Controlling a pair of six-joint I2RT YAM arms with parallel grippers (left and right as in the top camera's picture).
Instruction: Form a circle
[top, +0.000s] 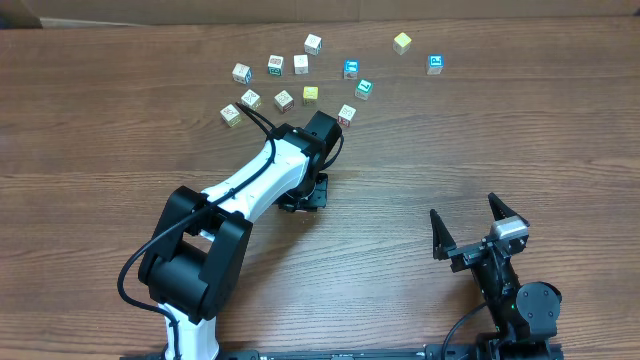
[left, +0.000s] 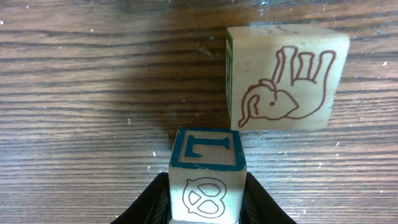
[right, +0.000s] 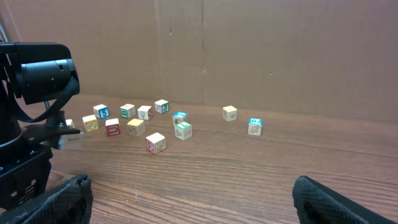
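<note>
**Ring half-built, one cube in hand**

The left tool (left: 208, 208) grips a teal-lettered cube (left: 208, 168) just beside the elephant cube (left: 283, 78). The circle (top: 310, 93), at the far middle of the desk (top: 100, 150), looks like an open arc. Stray cubes (top: 402, 42) remain. The right tool (top: 463, 207) gapes empty.

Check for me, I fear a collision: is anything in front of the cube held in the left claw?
Yes. An elephant cube stands just ahead and to the right of the L cube gripped in the left claw, apart from it. Straight ahead, only bare table shows.
</note>
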